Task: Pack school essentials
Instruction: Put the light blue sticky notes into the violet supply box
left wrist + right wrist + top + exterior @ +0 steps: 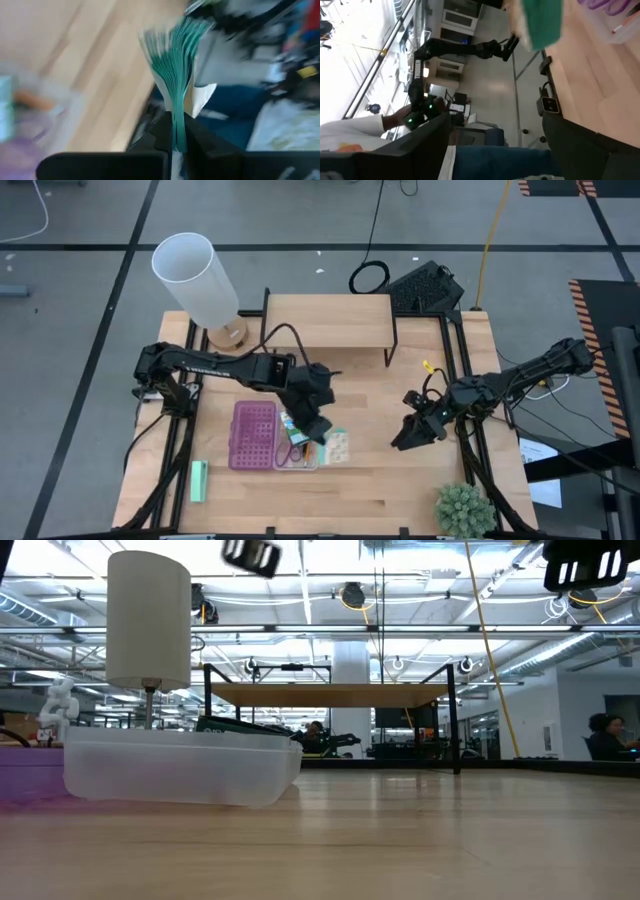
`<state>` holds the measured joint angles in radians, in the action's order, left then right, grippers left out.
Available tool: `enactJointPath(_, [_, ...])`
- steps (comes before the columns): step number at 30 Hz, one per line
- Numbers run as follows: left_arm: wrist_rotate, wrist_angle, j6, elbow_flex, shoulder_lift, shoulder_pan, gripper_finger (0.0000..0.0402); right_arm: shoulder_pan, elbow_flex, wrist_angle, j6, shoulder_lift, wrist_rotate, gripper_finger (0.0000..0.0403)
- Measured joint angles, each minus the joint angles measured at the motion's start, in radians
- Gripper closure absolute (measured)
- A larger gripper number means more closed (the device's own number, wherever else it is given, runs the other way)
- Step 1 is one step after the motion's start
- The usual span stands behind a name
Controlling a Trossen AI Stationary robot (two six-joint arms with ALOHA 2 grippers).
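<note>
Wooden planks form the tabletop [380,470], which is set on a grey floor crossed by dark lines. At the far left of the table a mint-green block [199,480] is seen lying flat near the front edge, well apart from everything else. Behind it, towards the back, a white cylindrical lamp [196,278] is stood on a round wooden base, and a wooden riser shelf [328,320] is placed just beside it at the back centre.

Nearer the middle a purple studded case [253,434] is laid open, its clear half [180,772] shown in the low view as a frosted tray on the wood. The left gripper [318,428] is held over the right side of that clear half; in the left wrist view its fingers [162,132] are pressed together on the thin edge of a small teal-beige pad [177,65], whose teal leaves are fanned out beyond the tips. More small stationery is glimpsed in the tray, too blurred to be told apart. From above, the pad's pale printed side [339,445] is seen just beside the tray's right edge.

Further right the right gripper [415,432] is held above bare wood, well apart from the case, with its fingers spread and nothing between them. A small green plant [465,510] is set at the front right corner.
</note>
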<state>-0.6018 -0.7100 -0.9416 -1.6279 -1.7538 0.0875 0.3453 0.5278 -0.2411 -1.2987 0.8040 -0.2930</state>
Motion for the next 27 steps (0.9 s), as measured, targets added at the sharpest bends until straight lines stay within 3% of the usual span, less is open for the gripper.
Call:
enactJointPath(7, [-0.002,-0.336,0.202,0.0,0.0,-0.011,0.0378,0.037,0.0,-0.001,0.001,0.0,0.055,0.014])
enactJointPath(10, [0.0,-0.404,0.261,0.011,0.0,-0.025,0.0378,0.05,0.0,0.0,0.006,0.0,0.089,0.0157])
enactJointPath(17, [-0.056,-0.374,0.37,0.143,0.0,-0.088,0.0379,0.052,0.0,-0.001,0.014,0.0,0.144,0.0188])
enactJointPath(23, [-0.185,-0.152,0.33,0.306,-0.001,-0.137,0.0391,0.056,0.0,-0.01,0.009,0.0,0.169,0.0212])
enactJointPath(27, [-0.194,-0.066,0.297,0.394,-0.001,-0.124,0.0382,0.056,0.0,-0.015,0.009,0.0,0.208,0.0235])
